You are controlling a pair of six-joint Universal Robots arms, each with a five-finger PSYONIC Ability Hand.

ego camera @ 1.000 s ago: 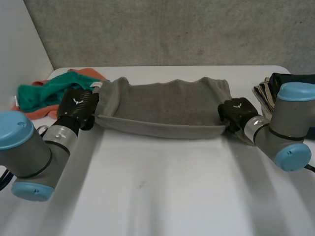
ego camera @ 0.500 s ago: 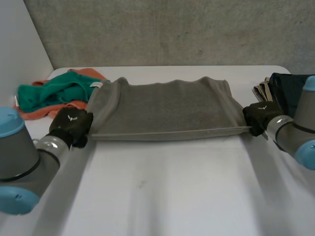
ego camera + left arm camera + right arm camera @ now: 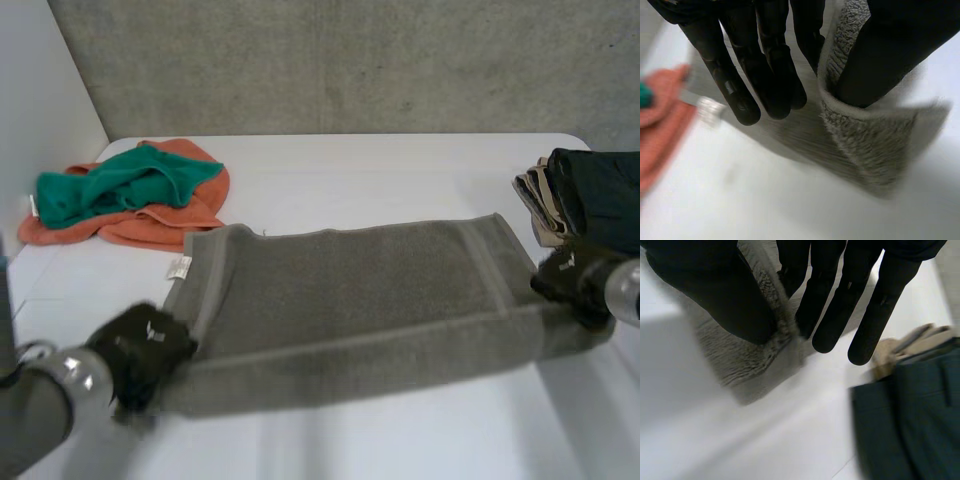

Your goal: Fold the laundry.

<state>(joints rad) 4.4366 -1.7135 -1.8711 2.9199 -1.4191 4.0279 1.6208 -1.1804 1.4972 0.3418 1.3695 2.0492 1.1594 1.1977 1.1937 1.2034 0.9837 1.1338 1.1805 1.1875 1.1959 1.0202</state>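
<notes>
Towel [image 3: 350, 300] between left hand [image 3: 140, 350], right hand [image 3: 570, 282]

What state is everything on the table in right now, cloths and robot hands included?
Grey towel: spread out, near corners pinched.
Left robot hand: shut on the towel's near left corner.
Right robot hand: shut on its near right corner.
Orange cloth: crumpled heap.
Green cloth: crumpled, lying on it.
Dark garment: folded, on a beige stack.
</notes>
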